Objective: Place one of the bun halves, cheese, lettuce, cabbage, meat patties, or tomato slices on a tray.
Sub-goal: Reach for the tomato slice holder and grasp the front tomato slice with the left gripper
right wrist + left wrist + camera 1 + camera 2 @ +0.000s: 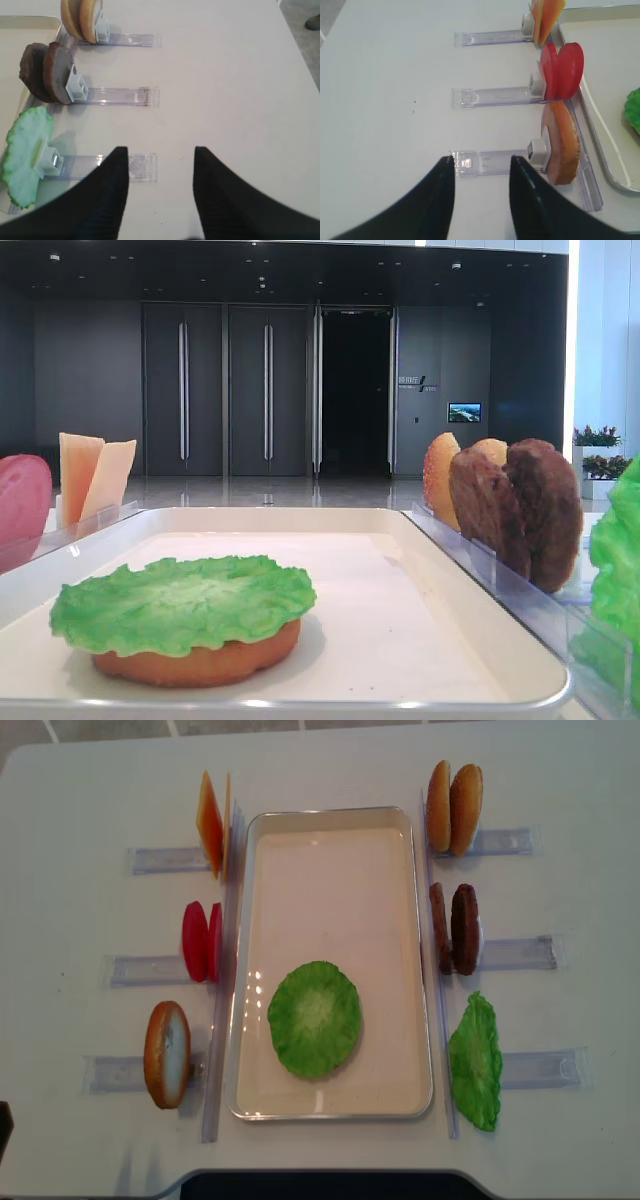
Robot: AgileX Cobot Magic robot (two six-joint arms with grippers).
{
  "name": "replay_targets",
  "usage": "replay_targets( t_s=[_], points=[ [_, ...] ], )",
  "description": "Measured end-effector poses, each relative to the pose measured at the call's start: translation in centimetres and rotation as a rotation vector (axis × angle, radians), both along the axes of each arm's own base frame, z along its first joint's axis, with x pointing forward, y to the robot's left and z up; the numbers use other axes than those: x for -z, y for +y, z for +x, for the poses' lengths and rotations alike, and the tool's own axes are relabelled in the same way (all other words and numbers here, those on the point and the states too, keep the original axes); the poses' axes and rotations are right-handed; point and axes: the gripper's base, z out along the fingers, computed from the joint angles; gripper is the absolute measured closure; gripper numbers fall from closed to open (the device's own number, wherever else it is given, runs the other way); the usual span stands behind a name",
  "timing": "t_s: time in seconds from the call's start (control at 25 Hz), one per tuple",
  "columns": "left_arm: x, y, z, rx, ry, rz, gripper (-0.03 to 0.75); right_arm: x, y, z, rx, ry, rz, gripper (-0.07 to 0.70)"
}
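On the white tray point(330, 818) a green lettuce point(314, 1018) leaf lies over a bun half point(200, 665). Left of the tray stand the cheese point(212, 820), tomato slices point(200, 942) and another bun half point(167, 1053). To its right stand two bun halves point(453, 808), meat patties point(455, 928) and a second lettuce point(475, 1060). Cabbage is out of view. My left gripper point(481, 158) is open and empty over the table, just left of the upright bun half point(562, 145). My right gripper point(161, 150) is open and empty, to the right of the standing lettuce point(25, 150).
Each standing piece rests in a clear slotted holder point(490, 160) that lies flat and points away from the tray. The standing lettuce's holder point(127, 166) lies under my right gripper's left finger. The table's front edge point(300, 1175) runs just below the tray.
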Motion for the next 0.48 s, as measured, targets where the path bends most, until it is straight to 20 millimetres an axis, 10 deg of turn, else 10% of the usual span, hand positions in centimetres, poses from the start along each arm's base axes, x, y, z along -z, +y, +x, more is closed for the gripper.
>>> replay_targets(
  t_s=[0.48],
  points=[
    [0.00,0.01,0.00,-0.006,-0.001,-0.009,0.433,0.00,0.00,0.00,0.000,0.000,0.001,0.346]
  ],
)
